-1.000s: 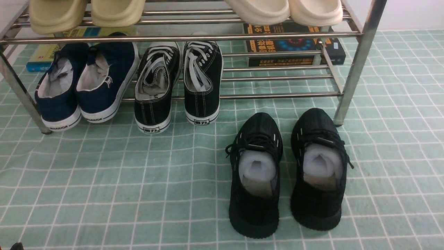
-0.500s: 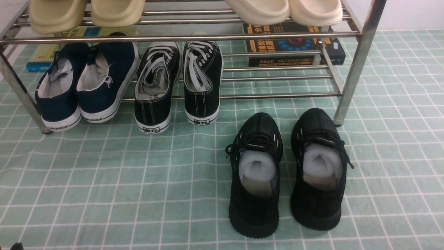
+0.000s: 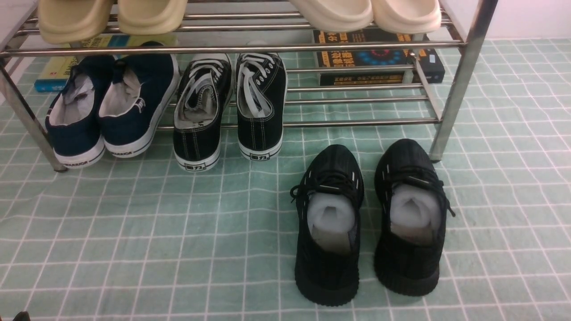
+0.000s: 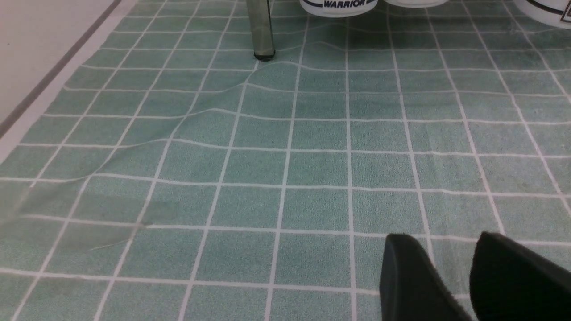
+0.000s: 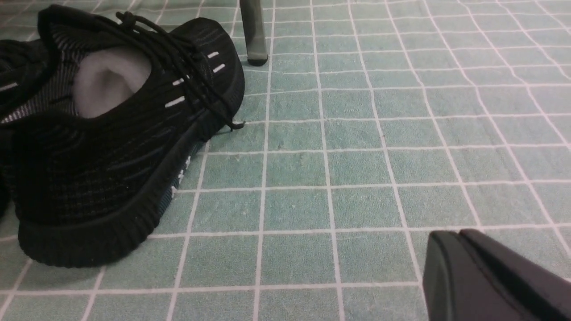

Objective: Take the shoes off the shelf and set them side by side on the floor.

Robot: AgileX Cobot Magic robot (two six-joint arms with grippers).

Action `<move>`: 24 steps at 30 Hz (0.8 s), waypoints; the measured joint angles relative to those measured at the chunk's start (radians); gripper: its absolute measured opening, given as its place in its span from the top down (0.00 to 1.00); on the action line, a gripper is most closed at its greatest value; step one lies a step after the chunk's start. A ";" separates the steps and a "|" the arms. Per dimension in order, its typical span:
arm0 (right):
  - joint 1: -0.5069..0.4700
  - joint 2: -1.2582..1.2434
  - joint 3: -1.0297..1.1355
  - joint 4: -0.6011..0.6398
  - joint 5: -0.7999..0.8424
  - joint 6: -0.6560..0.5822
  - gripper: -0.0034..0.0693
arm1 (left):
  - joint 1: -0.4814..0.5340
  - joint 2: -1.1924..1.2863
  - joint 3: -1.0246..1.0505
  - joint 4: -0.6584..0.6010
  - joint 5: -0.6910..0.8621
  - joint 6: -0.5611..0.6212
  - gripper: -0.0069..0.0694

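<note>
Pale green gridded floor (image 3: 134, 249) now bears both black knit sneakers (image 3: 328, 227), side by side just before the steel shoe rack (image 3: 450, 102); placing looks finished, leaving only withdrawal. Only wrist views show grippers: left gripper (image 4: 450, 276) slightly parted, empty; right gripper (image 5: 464, 258) closed, empty, beside the sneakers.

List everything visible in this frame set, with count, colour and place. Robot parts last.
black mesh shoes: two, all black, white stuffing, side by side on the floor in front of the shelf
floor: one, pale green, white grid
shelf: one, shiny steel, two tiers
navy shoes: two, lower tier, left
black canvas shoes: two, white laces, lower tier, middle
slippers: four, cream, upper tier
books: two at least, behind the shelf
left gripper: black, slightly open, empty
right gripper: black, shut, empty
</note>
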 joint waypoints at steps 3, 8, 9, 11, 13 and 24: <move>0.024 0.000 0.000 -0.005 0.000 0.000 0.90 | 0.000 0.000 0.000 0.000 0.000 0.000 0.59; 0.078 0.000 0.000 -0.007 0.000 0.000 0.90 | 0.000 0.000 0.000 0.000 0.000 0.000 0.59; 0.079 0.000 0.000 -0.007 0.000 0.000 0.90 | 0.000 0.000 0.000 0.000 0.000 0.000 0.59; 0.080 0.000 0.000 -0.007 0.000 0.000 0.89 | 0.000 0.000 0.000 0.000 0.000 0.000 0.59; 0.080 0.000 0.000 -0.007 0.000 0.000 0.89 | 0.000 0.000 0.000 0.000 0.000 0.000 0.59; 0.080 0.000 0.000 -0.007 0.000 0.000 0.87 | 0.000 0.000 0.000 0.000 0.000 0.000 0.59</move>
